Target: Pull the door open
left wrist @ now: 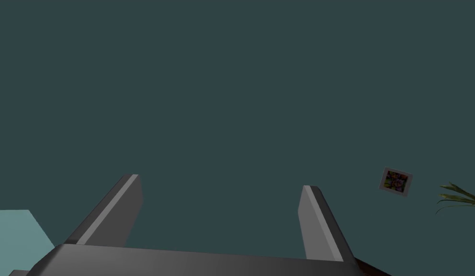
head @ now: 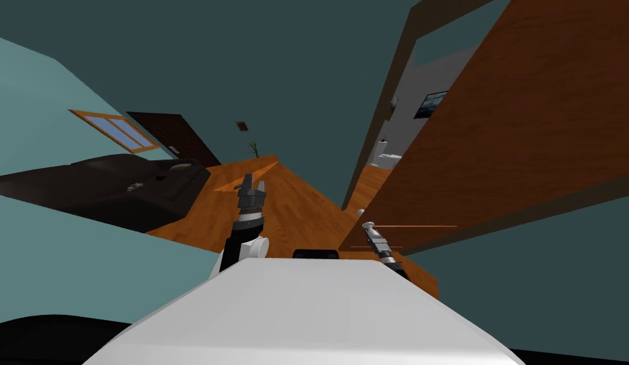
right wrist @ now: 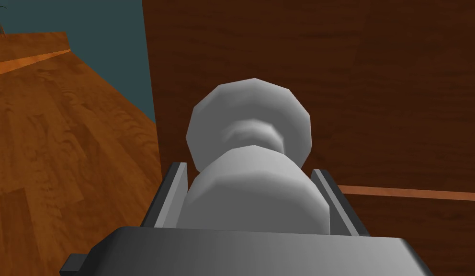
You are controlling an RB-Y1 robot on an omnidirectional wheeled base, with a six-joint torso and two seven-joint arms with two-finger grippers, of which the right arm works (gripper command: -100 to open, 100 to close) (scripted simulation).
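Closest to you, your right gripper (right wrist: pixel 251 168) is closed on the pale grey door knob (right wrist: pixel 255 201). In the right wrist view each finger presses one side of the knob's round body. The knob sits squarely between the fingers. Its stem runs straight on from the gripper to the round plate on the door (right wrist: pixel 375 96).

That line is what the next move turns on. The knob's long axis points from your hand into the brown door face, so the pull, as I judge it, comes back along that axis toward your chest. It should then curve as the door swings on its hinges. Keep the wrist in line with the stem, or the fingers may slide off the rounded sides.

In the head view the right gripper (head: pixel 372 233) meets the knob (head: pixel 368 225) low at the door's near edge. The door (head: pixel 510 127) stretches away from there to your right.

Your left gripper (head: pixel 251 184) is farther from the knob, held over the wooden floor (head: pixel 294 203) and well apart from the door. Its fingers (left wrist: pixel 124 201) stand spread with nothing between them.

Past the knob, a gap shows between the door's edge and the door frame (head: pixel 370 127). By that gap, the door looks partly open already.
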